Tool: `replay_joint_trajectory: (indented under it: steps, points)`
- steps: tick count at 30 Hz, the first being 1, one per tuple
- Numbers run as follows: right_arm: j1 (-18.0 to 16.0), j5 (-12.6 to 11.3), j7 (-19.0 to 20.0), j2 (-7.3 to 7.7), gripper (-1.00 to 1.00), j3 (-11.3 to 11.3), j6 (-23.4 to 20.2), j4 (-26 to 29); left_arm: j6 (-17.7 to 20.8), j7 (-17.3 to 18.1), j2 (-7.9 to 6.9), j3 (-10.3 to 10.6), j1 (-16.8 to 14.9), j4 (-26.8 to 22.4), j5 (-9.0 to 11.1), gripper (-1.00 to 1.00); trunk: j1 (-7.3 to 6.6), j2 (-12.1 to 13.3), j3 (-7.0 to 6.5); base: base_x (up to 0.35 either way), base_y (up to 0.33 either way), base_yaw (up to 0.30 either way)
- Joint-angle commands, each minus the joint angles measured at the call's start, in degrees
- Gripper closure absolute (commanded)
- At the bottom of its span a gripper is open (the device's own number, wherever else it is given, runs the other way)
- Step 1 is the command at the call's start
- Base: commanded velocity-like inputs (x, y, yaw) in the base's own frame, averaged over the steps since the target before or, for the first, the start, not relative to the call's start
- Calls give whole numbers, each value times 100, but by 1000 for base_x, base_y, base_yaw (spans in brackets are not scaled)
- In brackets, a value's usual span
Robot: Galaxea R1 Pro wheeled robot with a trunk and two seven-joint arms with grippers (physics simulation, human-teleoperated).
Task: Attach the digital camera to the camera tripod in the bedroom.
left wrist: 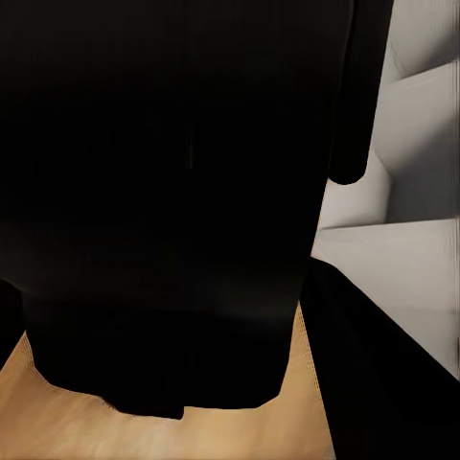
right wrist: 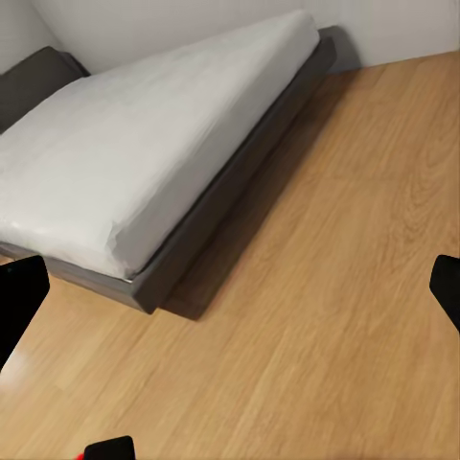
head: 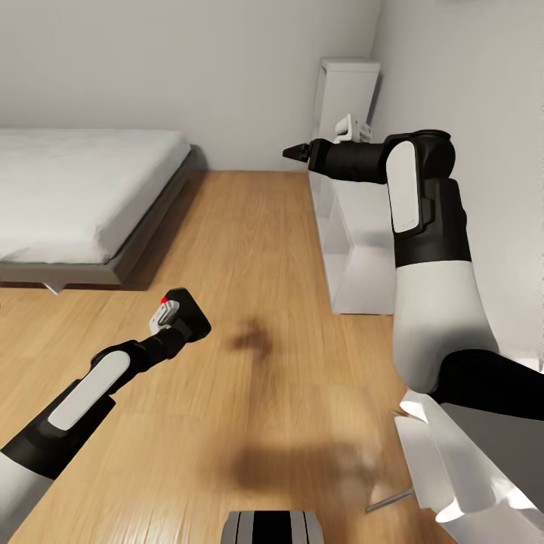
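— What's in front of me?
— The bed, then white shelves.
— And my left gripper?
— I've got it clamped on the digital camera, low over the floor. My right gripper has its 2 fingers apart.

I see light wood plank floor across the room. Grey bed with a pale mattress sits on it at 10 o'clock, against the far wall. White cube shelves stand on the floor at 1 o'clock, along the right wall.
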State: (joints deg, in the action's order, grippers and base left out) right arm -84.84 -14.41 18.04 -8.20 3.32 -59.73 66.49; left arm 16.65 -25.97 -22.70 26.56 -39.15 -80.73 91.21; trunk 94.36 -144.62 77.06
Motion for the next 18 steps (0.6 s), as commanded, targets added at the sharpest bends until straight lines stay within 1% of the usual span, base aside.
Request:
replay_joint_trajectory:
  steps: [1,18]
  points:
    - [-5,37,42,-6,-100,19,-27,-1,5,-22,-2,7,-4,-6,32,100,-3,0,-18,0,0,0]
    - [-5,61,35,25,-100,19,-27,20,12,-22,28,33,-4,-12,2,100,-47,23,-395,0,0,0]
